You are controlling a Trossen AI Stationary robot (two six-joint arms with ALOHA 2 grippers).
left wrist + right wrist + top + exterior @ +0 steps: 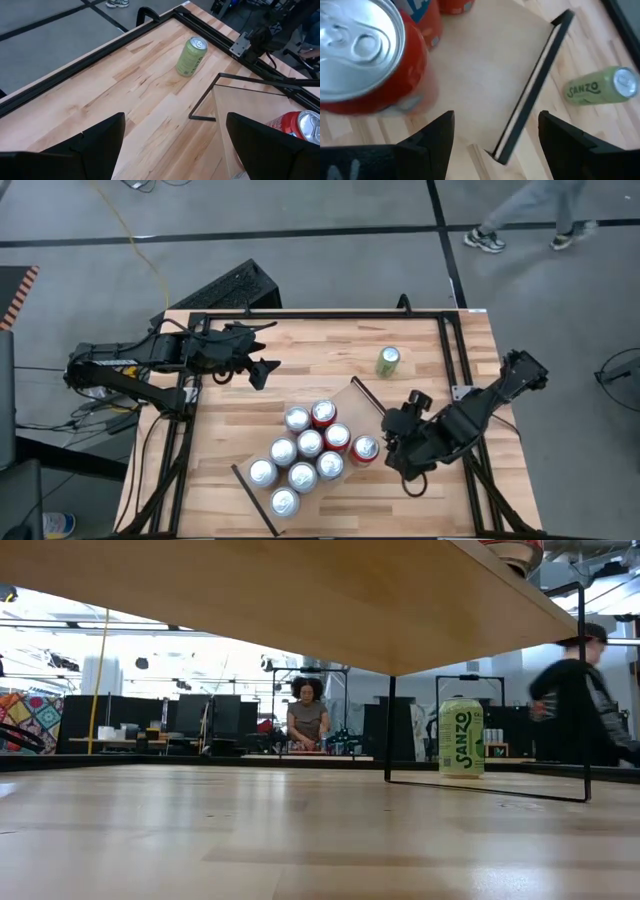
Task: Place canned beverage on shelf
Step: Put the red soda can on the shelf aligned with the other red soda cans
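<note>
A green can (461,738) stands upright on the tabletop (300,830) beside the raised shelf (300,600).

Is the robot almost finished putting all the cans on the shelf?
Nearly. Ten cans already stand on the shelf, the newest a red can at its edge. The right pincer sits open beside that can, holding nothing. The left pincer waits open over the table's far left. One green Sanzo can still stands on the tabletop.

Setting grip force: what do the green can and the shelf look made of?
Green can: likely thin aluminium, judging by its bare silvery top and glossy printed wall. Shelf: pale, matte plain wood by its look, with a thin black strip, seemingly metal, along its end.
</note>
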